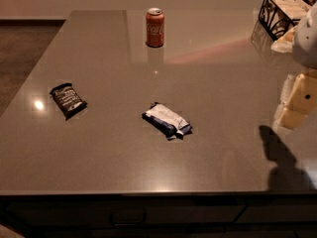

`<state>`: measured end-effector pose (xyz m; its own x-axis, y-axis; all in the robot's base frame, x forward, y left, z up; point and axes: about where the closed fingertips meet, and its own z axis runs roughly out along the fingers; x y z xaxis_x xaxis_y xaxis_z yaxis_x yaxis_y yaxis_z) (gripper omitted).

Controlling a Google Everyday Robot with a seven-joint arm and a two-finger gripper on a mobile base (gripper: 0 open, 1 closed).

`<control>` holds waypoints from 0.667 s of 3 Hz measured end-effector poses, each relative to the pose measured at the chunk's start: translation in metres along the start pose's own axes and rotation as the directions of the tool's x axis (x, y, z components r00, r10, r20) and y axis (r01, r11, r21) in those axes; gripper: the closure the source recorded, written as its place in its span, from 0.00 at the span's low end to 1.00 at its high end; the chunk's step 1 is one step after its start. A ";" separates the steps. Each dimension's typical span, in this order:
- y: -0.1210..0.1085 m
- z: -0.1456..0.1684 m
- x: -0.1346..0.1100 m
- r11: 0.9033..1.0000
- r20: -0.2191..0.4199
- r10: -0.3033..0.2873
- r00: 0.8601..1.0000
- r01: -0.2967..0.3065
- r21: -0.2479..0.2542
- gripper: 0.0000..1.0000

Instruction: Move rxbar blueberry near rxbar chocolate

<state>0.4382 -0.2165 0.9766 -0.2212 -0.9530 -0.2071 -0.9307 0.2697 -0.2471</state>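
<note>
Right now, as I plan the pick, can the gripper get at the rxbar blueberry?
Probably yes: the gripper sits to the right, and nothing stands between it and the rxbar blueberry, which lies uncovered.

The scene is dim and warm-toned, the glossy desk (158,152) showing brownish-grey, with a small bright glare spot at its left beside the rxbar chocolate (68,100) and a fainter glint below the mirrored soda can (155,28). The hand (296,102), pale yellow at the right edge above the desk, throws a dark, soft-edged shadow toward the front right corner. A faint pinkish streak of light crosses the far surface.
</note>
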 end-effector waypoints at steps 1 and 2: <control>0.000 0.000 0.000 1.000 0.000 0.000 1.000 0.000 0.000 0.00; 0.002 0.017 -0.022 1.000 0.038 0.006 0.999 -0.005 -0.024 0.00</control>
<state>0.4459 -0.1924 0.9649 -0.2161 -0.9454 -0.2441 -0.9363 0.2715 -0.2228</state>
